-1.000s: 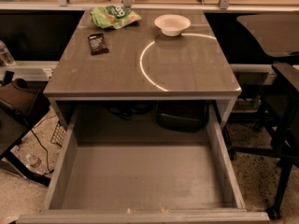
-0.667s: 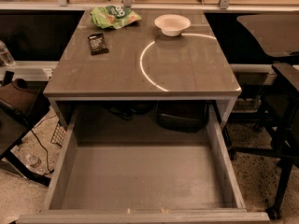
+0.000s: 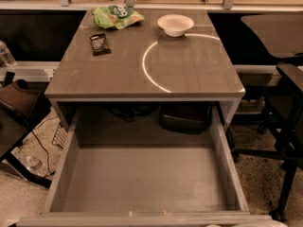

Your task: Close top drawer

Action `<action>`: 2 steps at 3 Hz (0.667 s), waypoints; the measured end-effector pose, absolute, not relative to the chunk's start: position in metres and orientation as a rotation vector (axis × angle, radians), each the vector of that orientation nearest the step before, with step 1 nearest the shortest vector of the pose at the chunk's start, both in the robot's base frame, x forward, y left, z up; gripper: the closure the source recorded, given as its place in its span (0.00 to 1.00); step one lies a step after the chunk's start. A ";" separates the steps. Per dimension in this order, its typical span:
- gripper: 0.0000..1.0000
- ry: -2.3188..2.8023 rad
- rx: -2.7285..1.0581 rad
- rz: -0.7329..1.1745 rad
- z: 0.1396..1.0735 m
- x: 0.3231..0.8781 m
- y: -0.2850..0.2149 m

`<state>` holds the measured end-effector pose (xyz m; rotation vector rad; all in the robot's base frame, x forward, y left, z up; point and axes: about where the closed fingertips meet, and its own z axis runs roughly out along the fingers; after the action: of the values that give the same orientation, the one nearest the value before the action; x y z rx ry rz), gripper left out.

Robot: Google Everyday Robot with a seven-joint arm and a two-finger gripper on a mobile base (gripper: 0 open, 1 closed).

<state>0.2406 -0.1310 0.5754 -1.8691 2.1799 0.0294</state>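
Observation:
The top drawer (image 3: 147,183) is pulled far out toward me from under the grey table top (image 3: 189,70). Its deep grey box interior is bare at the front. The top edge of its front panel (image 3: 142,218) runs along the bottom of the view; the front face and handle are hidden. I cannot make out my gripper for certain in the camera view. A thin pale sliver (image 3: 246,224) lies at the bottom edge on the right; I cannot tell what it is.
On the table top lie a white bowl (image 3: 175,24), a green snack bag (image 3: 117,16) and a dark bar (image 3: 100,43). A dark bag (image 3: 185,117) sits under the table in the back of the drawer. Black chairs (image 3: 289,108) stand on the right, a brown seat (image 3: 16,108) and cables on the left.
The drawer and the table's objects have not moved. A thin pale sliver has appeared at the bottom right edge.

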 end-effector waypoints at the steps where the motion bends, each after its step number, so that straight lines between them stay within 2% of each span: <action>1: 1.00 2.139 -1.890 0.010 0.577 0.257 -0.122; 2: 1.00 2.099 -1.905 -0.029 0.584 0.283 -0.114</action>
<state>0.2831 -0.1141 0.5841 -1.9054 2.0987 -0.0288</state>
